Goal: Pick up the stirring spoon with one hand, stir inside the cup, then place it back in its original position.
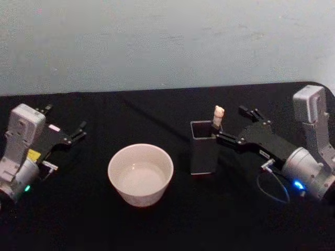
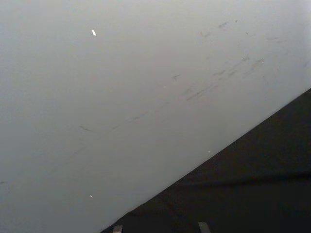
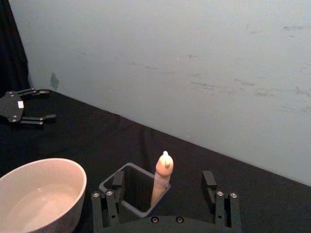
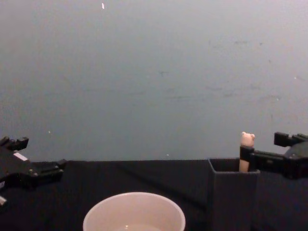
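Two grippers hang low over the black table [image 1: 157, 112]: the left gripper [image 1: 65, 118] sits idle at its left side with fingers spread, and the right gripper [image 1: 230, 123] reaches in from the right, fingers apart. Between them, the cream cup [image 1: 139, 197] stands just left of the dark square holder [image 1: 203, 158]. Inside that holder the stirring spoon [image 1: 218, 116] stands nearly upright against the far right corner, bear-head knob pointing up and bowl hidden below, its handle just ahead of the right gripper's open fingertips.

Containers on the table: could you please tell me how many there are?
2. The cup sits near the middle of the table; the holder, with the stirring spoon standing in it, is just to its right. None seems hidden.
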